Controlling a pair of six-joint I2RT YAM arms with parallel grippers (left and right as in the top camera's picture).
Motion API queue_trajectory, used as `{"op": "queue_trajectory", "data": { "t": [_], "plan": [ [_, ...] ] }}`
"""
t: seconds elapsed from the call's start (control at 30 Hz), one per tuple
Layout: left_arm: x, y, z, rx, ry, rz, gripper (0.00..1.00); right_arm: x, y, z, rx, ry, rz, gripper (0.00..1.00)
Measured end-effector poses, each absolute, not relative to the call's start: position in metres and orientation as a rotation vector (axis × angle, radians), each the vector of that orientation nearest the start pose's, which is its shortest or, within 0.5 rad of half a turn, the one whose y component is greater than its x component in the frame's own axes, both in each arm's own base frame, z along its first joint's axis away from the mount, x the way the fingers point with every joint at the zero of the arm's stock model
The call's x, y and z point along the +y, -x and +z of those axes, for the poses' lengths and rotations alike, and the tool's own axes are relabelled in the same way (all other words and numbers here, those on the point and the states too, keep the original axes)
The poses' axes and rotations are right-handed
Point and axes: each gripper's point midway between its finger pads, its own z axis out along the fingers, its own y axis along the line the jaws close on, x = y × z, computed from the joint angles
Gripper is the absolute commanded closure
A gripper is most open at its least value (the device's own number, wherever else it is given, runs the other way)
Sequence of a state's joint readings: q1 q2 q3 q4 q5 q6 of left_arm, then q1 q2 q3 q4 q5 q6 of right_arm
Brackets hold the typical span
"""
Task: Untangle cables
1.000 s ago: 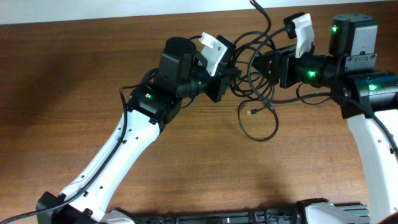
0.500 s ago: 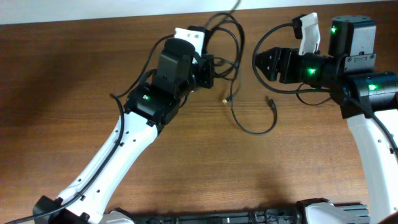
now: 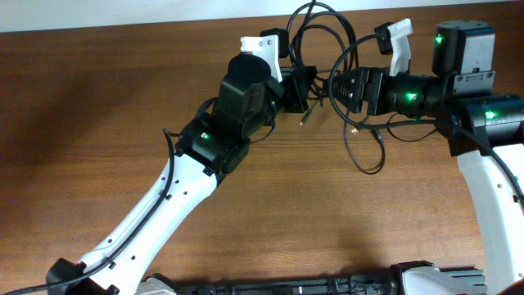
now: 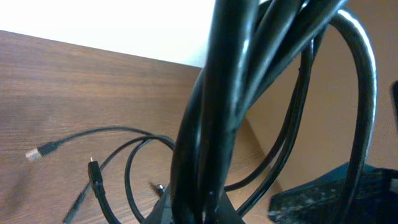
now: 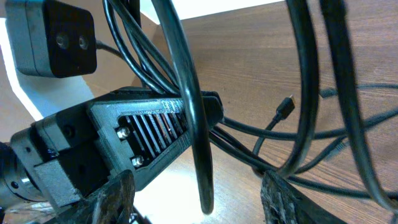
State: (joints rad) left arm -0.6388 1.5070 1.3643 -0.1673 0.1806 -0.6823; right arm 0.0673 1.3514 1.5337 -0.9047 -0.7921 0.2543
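Several thin black cables [image 3: 366, 161] are bunched between the two arms, with loops rising over the table's back edge and one loop hanging in the air to the right. My left gripper [image 3: 296, 88] is shut on a bundle of these cables [image 4: 211, 124], which fills the left wrist view above the jaws [image 4: 193, 214]. My right gripper [image 3: 336, 86] faces it closely with jaws wide open [image 5: 199, 199]. One cable [image 5: 189, 106] hangs between the open jaws, touching neither. Small plug ends hang above the wood [image 3: 304, 120] [image 4: 37, 152].
The brown wooden table [image 3: 123, 106] ends at a white wall along the back, just behind the cable loops [image 3: 319, 20]. The left gripper's body [image 5: 137, 130] sits directly in front of the right jaws. The right arm's base [image 3: 371, 283] stands at the far right.
The left gripper has moved left and back right with the cable bundle and the right gripper has barely moved, so the two now nearly meet. The loose hanging loop shifted right.
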Motion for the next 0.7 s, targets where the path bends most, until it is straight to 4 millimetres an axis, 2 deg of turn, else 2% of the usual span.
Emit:
{"op": "queue_trajectory", "data": {
  "t": [0.1, 0.13, 0.2, 0.27, 0.3, 0.37, 0.5, 0.6, 0.7],
  "plan": [
    [-0.321, -0.369, 0.334, 2.0, -0.081, -1.087, 1.0, 0.145, -0.329, 0.346, 2.24, 0.212, 1.074, 0.91],
    [-0.326, -0.366, 0.337, 1.988, -0.082, -1.108, 1.0, 0.145, -0.329, 0.346, 2.239, 0.215, 1.076, 0.96],
    [-0.334, -0.359, 0.34, 1.983, -0.098, -1.131, 0.98, 0.145, -0.329, 0.346, 2.24, 0.214, 1.076, 0.96],
    [-0.336, -0.357, 0.34, 1.985, -0.1, -1.136, 0.33, 0.145, -0.33, 0.346, 2.24, 0.213, 1.07, 0.96],
    [-0.336, -0.357, 0.339, 1.983, -0.109, -1.129, 0.07, 0.144, -0.33, 0.345, 2.242, 0.209, 1.062, 0.96],
    [-0.327, -0.362, 0.332, 2.001, -0.123, -1.064, 0.01, 0.141, -0.332, 0.344, 2.245, 0.196, 1.038, 0.96],
    [-0.296, -0.379, 0.315, 2.062, -0.098, -0.955, 0.01, 0.135, -0.336, 0.339, 2.261, 0.167, 0.988, 0.96],
    [-0.269, -0.394, 0.315, 2.065, -0.051, -0.931, 0.01, 0.134, -0.338, 0.339, 2.261, 0.164, 0.976, 0.96],
    [-0.262, -0.392, 0.31, 2.096, -0.06, -0.931, 0.0, 0.134, -0.339, 0.34, 2.253, 0.166, 0.969, 0.96]
  ]
}}
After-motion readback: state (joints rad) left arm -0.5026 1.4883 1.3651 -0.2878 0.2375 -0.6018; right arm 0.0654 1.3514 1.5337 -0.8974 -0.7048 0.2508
